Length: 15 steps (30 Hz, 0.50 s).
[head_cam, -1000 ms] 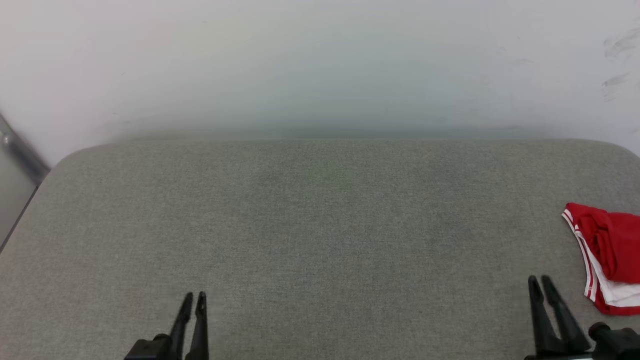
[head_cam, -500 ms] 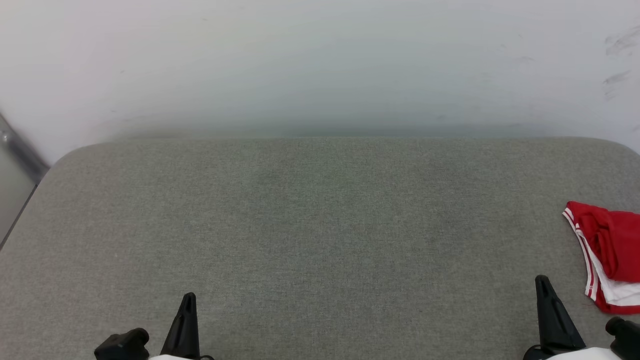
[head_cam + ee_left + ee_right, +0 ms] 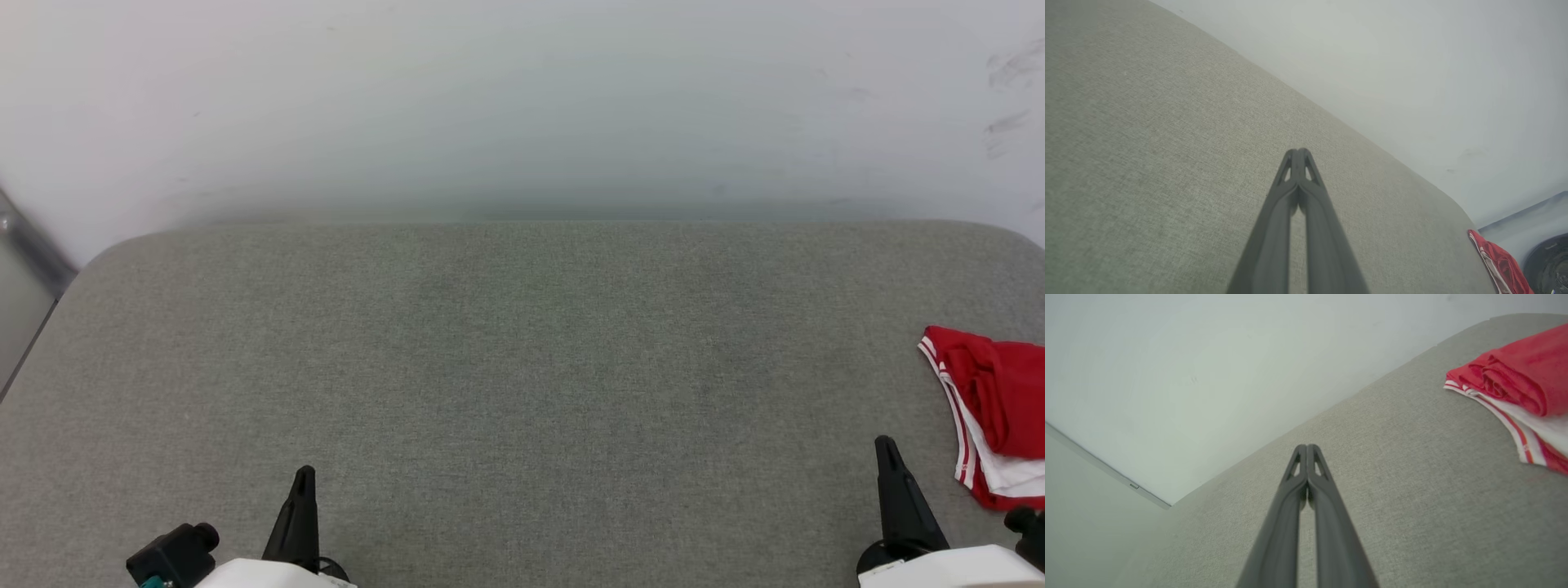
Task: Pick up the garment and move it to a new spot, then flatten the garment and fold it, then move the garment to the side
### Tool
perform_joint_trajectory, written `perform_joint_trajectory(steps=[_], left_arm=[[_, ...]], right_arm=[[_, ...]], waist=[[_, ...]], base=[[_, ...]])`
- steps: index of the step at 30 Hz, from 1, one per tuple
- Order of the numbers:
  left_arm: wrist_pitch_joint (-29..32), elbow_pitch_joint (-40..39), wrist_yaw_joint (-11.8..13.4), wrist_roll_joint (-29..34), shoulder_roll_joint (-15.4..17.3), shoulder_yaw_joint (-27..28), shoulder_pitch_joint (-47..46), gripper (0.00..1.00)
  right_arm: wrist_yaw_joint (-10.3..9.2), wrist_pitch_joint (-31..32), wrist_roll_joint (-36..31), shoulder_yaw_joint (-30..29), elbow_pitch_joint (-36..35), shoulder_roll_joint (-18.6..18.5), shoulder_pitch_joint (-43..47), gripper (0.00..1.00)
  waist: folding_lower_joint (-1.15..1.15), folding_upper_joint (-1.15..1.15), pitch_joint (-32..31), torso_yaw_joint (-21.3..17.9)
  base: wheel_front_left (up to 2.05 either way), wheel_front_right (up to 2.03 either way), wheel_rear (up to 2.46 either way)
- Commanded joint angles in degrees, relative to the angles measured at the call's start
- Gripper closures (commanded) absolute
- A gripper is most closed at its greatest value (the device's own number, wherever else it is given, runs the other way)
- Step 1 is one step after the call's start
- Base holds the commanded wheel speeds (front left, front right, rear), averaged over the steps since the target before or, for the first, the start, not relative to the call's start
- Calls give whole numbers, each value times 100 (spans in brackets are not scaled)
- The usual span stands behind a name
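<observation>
The folded red soft-fabric jersey (image 3: 992,408) with white striped trim lies at the coarse grey woven pad's (image 3: 522,367) right edge, near the right gripper (image 3: 883,445). That gripper and the left gripper (image 3: 304,474) are both clenched and empty.

garment (image 3: 998,394): cut by right edge | folded layers perhaps hiding rest

- Our left gripper (image 3: 304,474) has shut: a second ago its two fingers stood slightly apart, and now they press together to the tip.
- Our right gripper (image 3: 884,445) has shut too; before, its fingers made a narrow V.
- Both have turned, so the head view now catches each edge-on, as one dark blade.
- The pale left forearm (image 3: 261,576) and pale right forearm (image 3: 947,569) have come in at the bottom edge.
- Our head camera has shifted a little: the whole scene sits slightly higher.
</observation>
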Motion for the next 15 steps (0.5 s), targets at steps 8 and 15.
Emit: perform_joint_trajectory(steps=[8,15], left_arm=[[172,24,-89,-791,52,92,-283,100],[304,85,-138,-1332,59,144,-384,100]], right_arm=[[0,175,796,-18,41,-38,-297,100],[0,309,1337,-27,118,-40,-404,100]], waist=[[0,0,19,-14],[0,0,35,-25]], base=[[0,0,0],[0,0,0]])
